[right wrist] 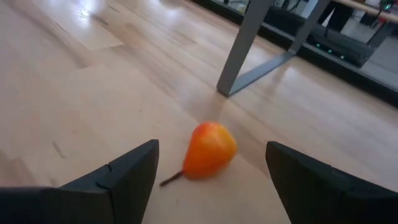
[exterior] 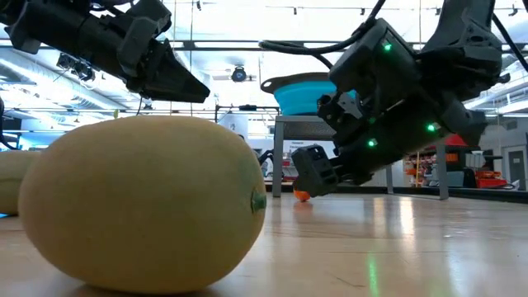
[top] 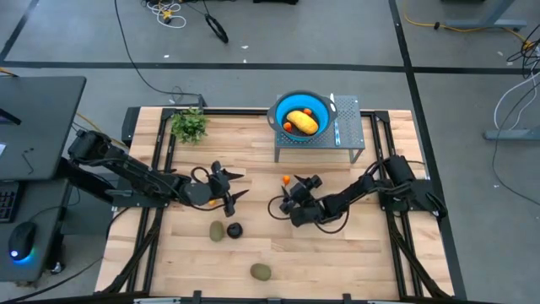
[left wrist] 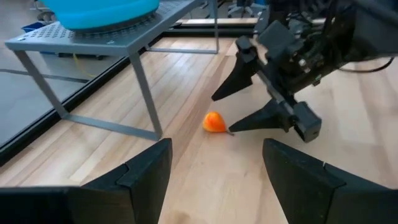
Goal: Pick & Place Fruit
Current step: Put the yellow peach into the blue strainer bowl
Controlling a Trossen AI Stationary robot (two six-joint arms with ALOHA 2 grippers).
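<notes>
A small orange-red fruit (right wrist: 210, 149) with a thin stem lies on its side on the wooden table, also seen in the high view (top: 287, 179). My right gripper (right wrist: 211, 177) is open, low over the table, one finger on each side of this fruit and just short of it, touching nothing. My left gripper (top: 240, 186) is open and hovers left of it, pointing toward the fruit (left wrist: 215, 122). The blue bowl (top: 319, 108) holds the elongated yellow-orange piece (top: 302, 121) and an orange-red one. Two olive ovals (top: 218, 230) (top: 261, 271) and a blackish round (top: 234, 229) rest on the table.
The bowl stands on a grey metal stand (top: 346, 127) at the table's far side; its legs (right wrist: 249, 43) are just beyond the orange-red fruit. A leafy sprig (top: 190, 125) sits at the far left. One olive oval (exterior: 140, 214) fills the near part of the low view.
</notes>
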